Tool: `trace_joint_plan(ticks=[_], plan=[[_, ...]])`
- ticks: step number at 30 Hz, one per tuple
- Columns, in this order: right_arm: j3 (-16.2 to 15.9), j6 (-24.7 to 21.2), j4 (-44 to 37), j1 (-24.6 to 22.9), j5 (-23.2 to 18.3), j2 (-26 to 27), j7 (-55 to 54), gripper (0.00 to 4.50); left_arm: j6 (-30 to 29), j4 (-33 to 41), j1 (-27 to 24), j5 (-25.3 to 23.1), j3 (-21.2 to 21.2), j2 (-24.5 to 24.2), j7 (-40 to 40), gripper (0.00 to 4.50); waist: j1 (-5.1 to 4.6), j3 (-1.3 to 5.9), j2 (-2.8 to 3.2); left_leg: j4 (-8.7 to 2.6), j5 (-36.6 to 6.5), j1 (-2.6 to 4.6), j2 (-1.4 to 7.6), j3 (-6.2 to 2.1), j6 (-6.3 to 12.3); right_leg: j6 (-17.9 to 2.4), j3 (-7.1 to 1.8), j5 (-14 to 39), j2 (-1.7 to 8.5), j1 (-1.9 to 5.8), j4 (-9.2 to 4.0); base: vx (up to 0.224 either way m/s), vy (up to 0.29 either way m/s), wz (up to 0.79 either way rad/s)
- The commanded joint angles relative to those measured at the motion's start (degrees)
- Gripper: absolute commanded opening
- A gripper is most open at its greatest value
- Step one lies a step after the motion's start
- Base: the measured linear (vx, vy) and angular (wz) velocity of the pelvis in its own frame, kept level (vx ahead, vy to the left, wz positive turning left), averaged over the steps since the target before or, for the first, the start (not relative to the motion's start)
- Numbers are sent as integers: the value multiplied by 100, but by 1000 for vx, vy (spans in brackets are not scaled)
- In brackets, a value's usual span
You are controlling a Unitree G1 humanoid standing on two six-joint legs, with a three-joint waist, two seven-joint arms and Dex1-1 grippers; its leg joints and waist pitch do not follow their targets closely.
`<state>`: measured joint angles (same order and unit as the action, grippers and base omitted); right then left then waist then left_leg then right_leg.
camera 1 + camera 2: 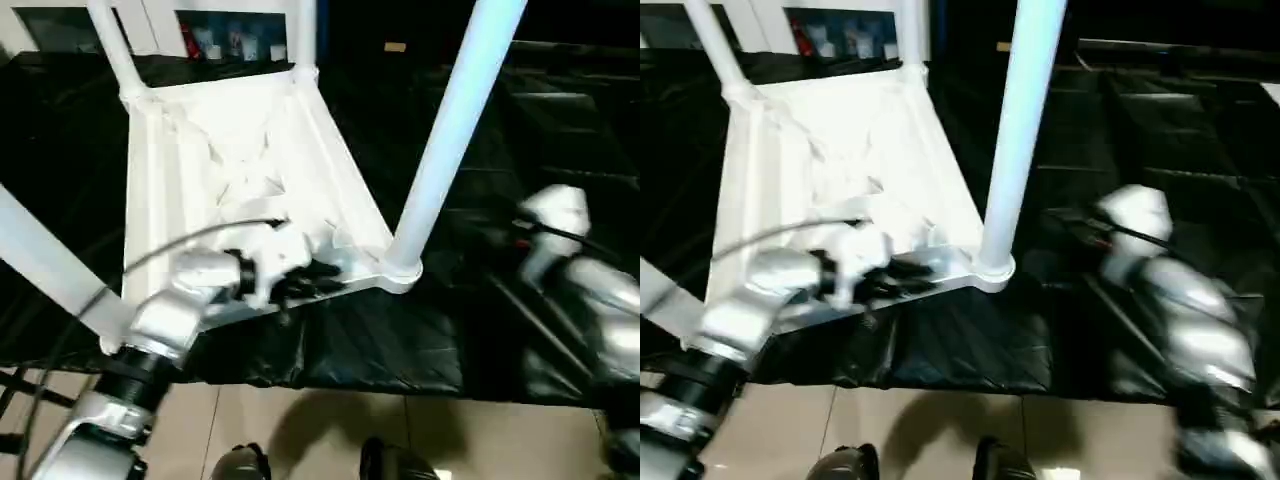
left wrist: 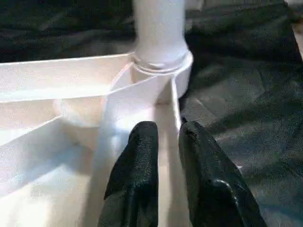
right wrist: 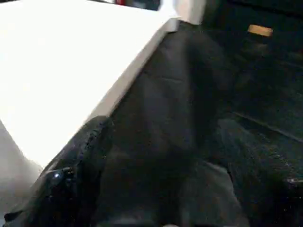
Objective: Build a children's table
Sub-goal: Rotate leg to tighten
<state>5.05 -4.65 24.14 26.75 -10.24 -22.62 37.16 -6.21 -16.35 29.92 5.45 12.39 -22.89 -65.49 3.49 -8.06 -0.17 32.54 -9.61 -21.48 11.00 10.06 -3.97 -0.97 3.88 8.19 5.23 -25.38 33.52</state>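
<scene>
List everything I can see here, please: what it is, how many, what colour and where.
White plastic table top: one, upside down on the black sheet, ribbed underside up.
White tube legs: four, standing up from the top's corner sockets.
Black sheet: one, spread under the table.
Beige tiled floor: at the near edge.
White cabinet: one, behind the table.
Left gripper: black fingers either side of the top's rim, near a corner leg.
Right gripper: black, open, over the sheet beside the table.
</scene>
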Motion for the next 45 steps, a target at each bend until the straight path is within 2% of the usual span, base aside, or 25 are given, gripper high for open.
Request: trace_joint_plan(ticks=[1,2,5,7,9,10,11,13,14,16,18,19,23,25,28,32,33,37,41,44,45], plan=[[-49,131,300,213,160,68,-146,381,-298,359,-27,279,-35,-189,-423,92,29,536,-85,-268,-331,35,129,26,797,-1629,-233,771,242,411,-196,0,0,0],[-73,248,562,428,257,145,-239,381,-610,633,-100,463,21,-348,-700,92,27,527,-101,-264,-319,29,128,32,797,-1631,-237,718,234,415,-191,0,0,0],[-86,325,778,621,282,201,-243,381,-883,904,-198,509,169,-513,-908,92,43,514,-85,-261,-418,48,142,40,755,-1685,-255,737,252,410,-173,0,0,0],[-207,455,995,801,323,244,-88,381,-1071,1107,-315,457,379,-667,-1042,92,48,496,-99,-266,-539,42,138,48,707,-1601,-255,924,240,406,-192,0,0,0],[-273,508,1044,835,334,250,13,381,-1080,1112,-345,388,433,-681,-1014,92,47,495,-86,-267,-620,38,136,44,657,-1550,-260,1036,246,412,-199,0,0,0],[-389,610,1067,844,325,258,217,381,-984,1039,-376,183,507,-676,-893,92,48,499,-85,-266,-677,37,138,42,623,-1519,-259,1100,246,414,-212,0,0,0],[-389,610,1067,844,325,258,217,381,-984,1039,-376,183,507,-676,-893,92,38,487,-109,-271,-733,21,135,34,603,-1470,-259,1153,245,426,-215,0,0,0],[-478,741,995,790,246,285,534,381,-896,927,-381,-116,614,-732,-715,92,29,485,-111,-272,-771,15,132,24,572,-1407,-261,1249,248,428,-224,0,0,0],[-478,741,995,790,246,285,534,381,-896,927,-381,-116,614,-732,-715,92,28,488,-110,-272,-801,18,135,22,565,-1379,-261,1288,247,424,-228,0,0,0],[-575,817,720,636,14,323,1096,381,-700,697,-315,-480,640,-778,-289,92,12,494,-111,-265,-799,1,123,14,586,-1309,-261,1242,240,439,-228,0,0,0],[-582,825,700,624,-6,325,1144,381,-690,683,-307,-502,638,-782,-244,92,11,507,-107,-267,-724,6,132,5,603,-1338,-258,1183,251,440,-219,0,0,0],[-637,760,473,491,-151,326,1396,381,-690,613,-240,-501,556,-789,-102,92,13,514,-88,-260,-724,17,130,10,604,-1381,-257,1143,239,430,-212,0,0,0],[-807,584,-42,159,-493,302,1993,381,-644,494,-133,-520,409,-830,147,92,48,501,-99,-267,-847,29,136,11,633,-1395,-252,1251,233,417,-233,0,0,0],[-863,551,-175,54,-537,298,2105,381,-634,504,-153,-529,382,-830,158,92,70,498,-71,-279,-985,34,144,-1,555,-1348,-244,1503,243,412,-254,0,0,0],[-916,478,-373,-90,-609,321,2232,381,-591,493,-191,-556,338,-813,212,92,96,495,-69,-288,-1030,47,150,-4,471,-1260,-252,1707,251,394,-281,0,0,0],[-1027,397,-627,-267,-647,394,2261,381,-599,547,-264,-526,298,-842,232,92,157,514,-66,-283,-900,53,156,-2,463,-1306,-260,1456,246,386,-251,0,0,0],[-1064,390,-677,-308,-641,422,2251,381,-630,599,-298,-497,281,-861,221,92,165,526,-66,-277,-835,33,152,-6,477,-1350,-260,1315,256,404,-226,0,0,0],[-1132,305,-834,-424,-661,491,2234,381,-754,831,-472,-312,189,-912,264,92,163,527,-71,-281,-835,26,156,-13,484,-1383,-251,1273,259,411,-213,0,0,0],[-1059,372,-759,-442,-508,497,1943,381,-919,1140,-704,-189,-16,-943,387,92,162,539,-72,-285,-910,29,167,-13,421,-1360,-251,1430,272,411,-223,0,0,0],[-693,155,-929,-627,-489,481,1313,381,-1115,1682,-1125,13,-441,-826,786,92,184,603,-57,-271,-846,45,157,-7,387,-1370,-246,1364,252,425,-220,0,0,0],[-601,130,-992,-691,-488,485,1165,381,-1156,1802,-1232,59,-548,-766,908,92,177,597,-54,-273,-831,40,178,-6,358,-1390,-255,1297,267,424,-209,0,0,0]])
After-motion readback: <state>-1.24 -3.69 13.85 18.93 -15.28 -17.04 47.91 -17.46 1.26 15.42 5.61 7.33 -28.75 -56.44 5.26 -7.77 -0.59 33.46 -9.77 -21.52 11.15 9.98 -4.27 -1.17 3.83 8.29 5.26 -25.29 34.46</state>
